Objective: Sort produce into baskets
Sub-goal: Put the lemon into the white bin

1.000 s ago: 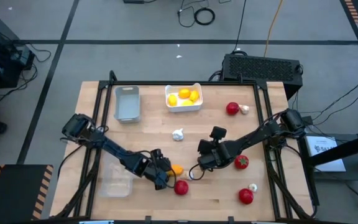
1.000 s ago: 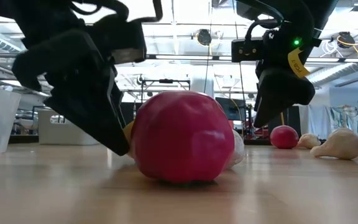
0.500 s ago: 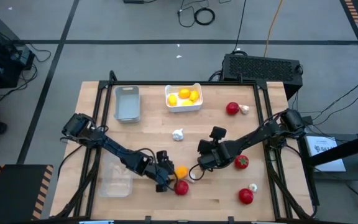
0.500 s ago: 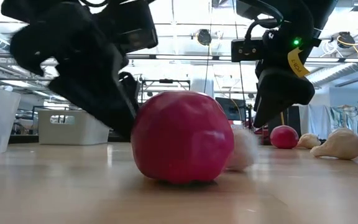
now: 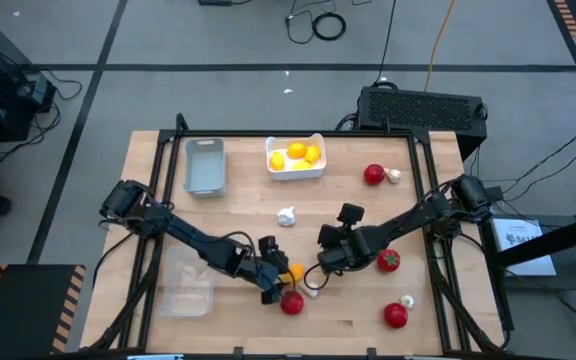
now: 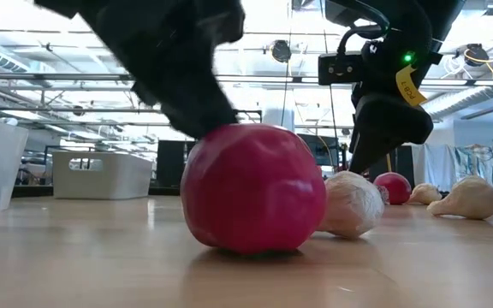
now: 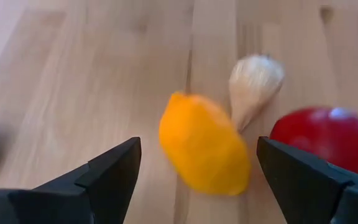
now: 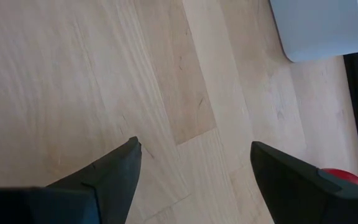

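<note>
Low view: the near tomato hides the lemon [image 7: 204,147]; only the tomato [image 6: 252,188] and garlic [image 6: 352,204] beside it show. Left gripper [image 7: 197,171] spread wide, lemon between its fingers, none seen touching; lemon blurred, orange-yellow, just beside the tomato. Right gripper [image 8: 191,165] open over bare table [image 8: 73,81], near the tomato.

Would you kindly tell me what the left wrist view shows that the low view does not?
Only the left wrist view shows the orange lemon lying between the left hand's open fingers. Only the low view shows the right hand, the white basket and a far tomato. Both show the near tomato and the garlic bulb beside it.
</note>
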Controlling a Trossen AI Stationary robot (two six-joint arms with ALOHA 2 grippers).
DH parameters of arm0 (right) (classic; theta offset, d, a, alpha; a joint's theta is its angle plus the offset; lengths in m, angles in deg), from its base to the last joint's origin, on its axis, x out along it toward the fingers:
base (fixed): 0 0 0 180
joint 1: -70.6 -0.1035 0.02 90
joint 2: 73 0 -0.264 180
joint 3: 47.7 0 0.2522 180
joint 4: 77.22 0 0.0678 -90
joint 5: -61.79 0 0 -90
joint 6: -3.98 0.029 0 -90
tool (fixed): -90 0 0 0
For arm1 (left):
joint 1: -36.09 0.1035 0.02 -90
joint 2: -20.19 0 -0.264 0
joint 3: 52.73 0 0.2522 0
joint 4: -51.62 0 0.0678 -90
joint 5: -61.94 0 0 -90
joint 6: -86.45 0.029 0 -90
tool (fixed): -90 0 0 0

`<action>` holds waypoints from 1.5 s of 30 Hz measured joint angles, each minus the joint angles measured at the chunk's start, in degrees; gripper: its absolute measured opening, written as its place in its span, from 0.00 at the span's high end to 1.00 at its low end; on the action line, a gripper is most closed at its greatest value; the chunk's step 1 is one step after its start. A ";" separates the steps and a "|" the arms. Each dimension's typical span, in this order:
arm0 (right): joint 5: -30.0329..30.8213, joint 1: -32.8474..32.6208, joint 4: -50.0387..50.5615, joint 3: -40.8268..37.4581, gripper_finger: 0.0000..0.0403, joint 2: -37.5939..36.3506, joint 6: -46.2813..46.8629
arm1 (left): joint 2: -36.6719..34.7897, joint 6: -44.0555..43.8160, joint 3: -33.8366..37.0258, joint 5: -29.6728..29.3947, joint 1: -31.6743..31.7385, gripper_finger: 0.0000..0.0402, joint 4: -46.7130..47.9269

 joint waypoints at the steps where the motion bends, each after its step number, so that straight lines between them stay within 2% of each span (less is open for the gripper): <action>1: -0.02 0.01 0.00 0.00 0.28 0.00 0.00 | 0.00 -0.63 -1.07 0.02 0.16 0.19 1.09; 7: -0.02 -0.02 0.00 0.00 0.28 0.00 0.00 | -0.02 -19.15 -7.80 2.48 2.37 0.19 10.91; 10: -0.03 -0.02 -0.02 0.00 0.28 0.00 -0.20 | 0.06 -21.96 -10.91 4.06 2.80 0.21 17.31; 14: -0.05 -0.08 0.00 0.00 0.28 0.02 -0.66 | 0.72 -23.49 -12.34 4.65 2.81 0.24 19.78; 30: -1.43 -0.08 0.59 0.02 0.28 0.04 -0.52 | 8.30 -23.72 -12.42 5.21 2.93 0.26 16.49; 37: -1.54 -0.08 0.36 0.02 0.28 0.04 -0.63 | 10.04 -23.53 -12.42 3.08 3.83 0.26 15.81; 42: -1.55 -0.08 0.35 0.02 0.28 0.04 -0.66 | 10.76 -18.53 -12.44 1.95 4.65 0.26 14.94; 45: -1.51 -0.08 0.35 0.02 0.28 0.04 -0.78 | 11.17 -12.66 -12.33 2.39 4.76 0.26 14.04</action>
